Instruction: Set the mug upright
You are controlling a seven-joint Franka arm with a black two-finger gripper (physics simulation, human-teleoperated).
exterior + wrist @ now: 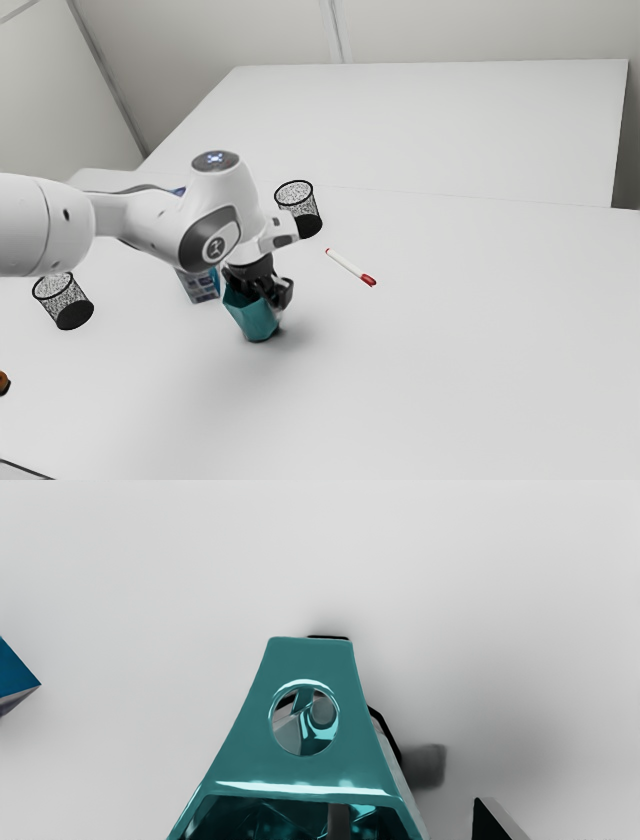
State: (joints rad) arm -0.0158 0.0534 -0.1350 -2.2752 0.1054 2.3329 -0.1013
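In the exterior view, my gripper (272, 293) is low over the table at the upper part of the teal mug (254, 319). The mug's open end points up and toward the exterior view's left, its narrower end down by the table; whether that end rests flat, I cannot tell. Seen from my hand, the faceted teal mug (310, 772) has a round hole in its near face and a dark open end toward my gripper (412, 825). One finger stands outside the mug, apart from its wall; a dark grey bar shows inside the opening. The gripper looks open.
A black mesh cup (308, 222) stands behind the gripper, another mesh cup (70, 308) at the exterior view's left. A blue box (201, 286) is close beside the mug, its corner (15, 672) also in the wrist view. A red-and-white marker (350, 266) lies toward the exterior view's right.
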